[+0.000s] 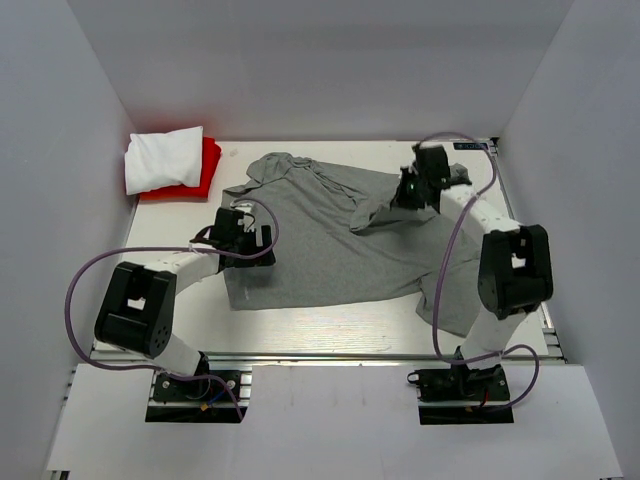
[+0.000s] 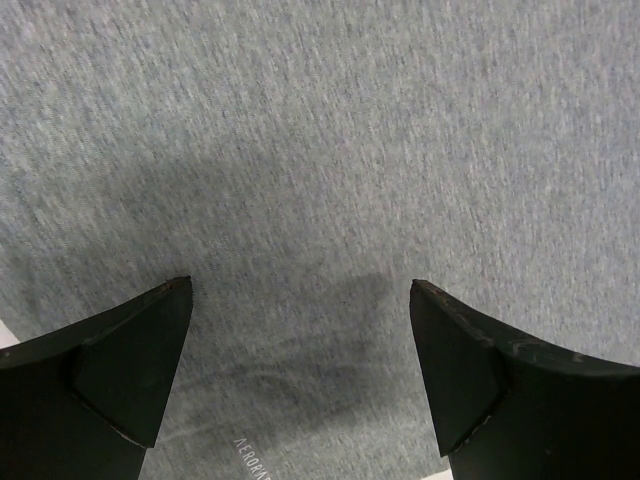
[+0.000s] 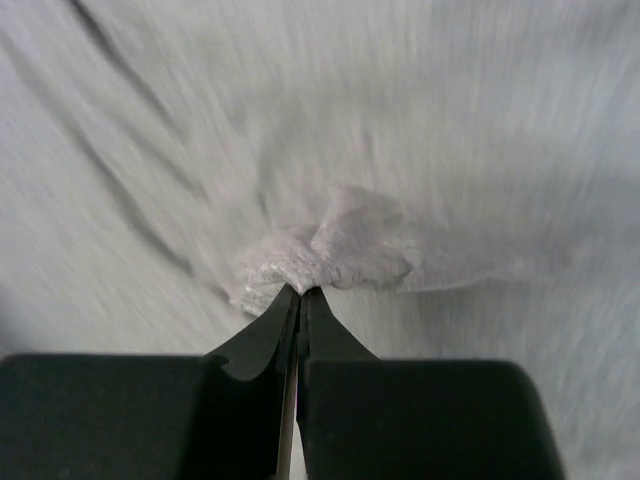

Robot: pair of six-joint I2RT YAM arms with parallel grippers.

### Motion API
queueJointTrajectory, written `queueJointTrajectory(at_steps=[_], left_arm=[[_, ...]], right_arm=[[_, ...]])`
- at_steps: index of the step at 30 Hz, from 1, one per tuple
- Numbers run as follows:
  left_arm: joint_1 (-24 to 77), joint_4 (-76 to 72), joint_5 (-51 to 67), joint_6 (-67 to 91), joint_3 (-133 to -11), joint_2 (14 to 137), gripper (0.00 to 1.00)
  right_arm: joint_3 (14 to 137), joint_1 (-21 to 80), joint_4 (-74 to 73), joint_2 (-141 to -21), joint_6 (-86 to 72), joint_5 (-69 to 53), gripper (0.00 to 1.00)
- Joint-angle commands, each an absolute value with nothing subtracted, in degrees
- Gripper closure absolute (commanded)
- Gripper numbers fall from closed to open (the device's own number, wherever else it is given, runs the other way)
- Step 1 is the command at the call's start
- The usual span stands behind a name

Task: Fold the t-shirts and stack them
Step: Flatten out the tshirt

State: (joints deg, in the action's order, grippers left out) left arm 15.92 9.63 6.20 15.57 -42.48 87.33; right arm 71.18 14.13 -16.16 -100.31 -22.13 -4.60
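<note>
Right gripper (image 3: 301,292): fingers pressed together, pinching a small bunched fold of the heather-grey t-shirt (image 1: 330,245). The pinch is toward the far right corner of the bench (image 1: 300,330), and the cloth rises in a ridge to it.
Left gripper (image 2: 300,285): fingers spread wide and gripping nothing, over flat grey cloth at the shirt's left side. Whether the tips touch the cloth cannot be told.
Heather-grey t-shirt: lies across the middle of the bench, rumpled along its far edge. One part reaches toward the near right corner.
White t-shirt (image 1: 165,158): folded, lying on top of the red t-shirt (image 1: 207,170) in the far left corner.
Red t-shirt: folded, with its right and near edges showing beneath the white one. It lies apart from the grey shirt.
</note>
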Motion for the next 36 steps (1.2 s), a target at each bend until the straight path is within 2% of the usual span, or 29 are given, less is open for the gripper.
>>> queueJointTrajectory(at_steps=[1, 3, 4, 9, 10, 11, 13, 14, 16, 17, 20, 21, 24, 34, 36], left_arm=[[16.08, 10.02, 3.61, 16.00, -41.84, 88.59, 0.00], [16.08, 10.55, 3.60, 16.00, -41.84, 88.59, 0.00], [16.08, 11.24, 3.08, 16.00, -41.84, 89.38, 0.00], [16.08, 13.09, 3.60, 14.77, -42.89, 92.37, 0.00], [16.08, 13.10, 3.60, 14.07, -43.67, 93.16, 0.00], [16.08, 13.79, 3.60, 14.06, -44.46, 93.86, 0.00], [16.08, 14.85, 2.99, 12.84, -45.26, 96.14, 0.00], [16.08, 15.72, 2.99, 12.83, -45.79, 96.76, 0.00], [16.08, 15.73, 2.37, 12.83, -45.79, 97.29, 0.00], [16.08, 15.73, 2.37, 12.83, -45.79, 98.08, 0.00], [16.08, 15.03, 3.60, 12.30, -45.26, 98.61, 0.00], [15.56, 15.03, 3.60, 12.30, -45.26, 98.61, 0.00], [15.56, 15.03, 2.99, 12.30, -45.26, 98.61, 0.00], [15.03, 14.50, 4.92, 11.25, -44.74, 98.44, 0.00], [15.03, 14.50, 4.92, 11.25, -44.74, 97.65, 0.00]], right_arm=[[86.93, 13.45, -16.33, -106.40, -22.76, -0.19, 1.00], [93.31, 12.84, -18.10, -111.76, -22.94, 4.47, 1.00], [103.35, 12.48, -20.63, -115.71, -23.37, 6.92, 1.00], [124.60, 10.11, -20.14, -130.24, -26.27, 14.14, 1.00], [124.89, 9.32, -18.04, -131.12, -26.98, 15.37, 1.00], [122.63, 9.06, -9.23, -132.35, -27.85, 18.69, 1.00], [119.98, 8.27, -2.41, -132.28, -32.06, 21.26, 1.00], [115.36, 7.83, 5.20, -132.01, -33.04, 26.40, 1.00], [113.47, 7.21, 16.14, -132.62, -35.25, 29.25, 1.00], [115.82, 6.86, 23.39, -134.54, -34.03, 28.75, 1.00], [124.00, 6.42, 28.11, -140.26, -31.30, 28.05, 1.00], [126.28, 6.42, 35.26, -143.84, -27.72, 23.86, 1.00], [127.96, 6.59, 41.90, -146.33, -25.05, 19.35, 1.00], [130.17, 6.24, 49.73, -150.11, -11.61, 3.88, 1.00], [130.34, 6.06, 50.01, -150.73, -8.01, 3.69, 0.83]])
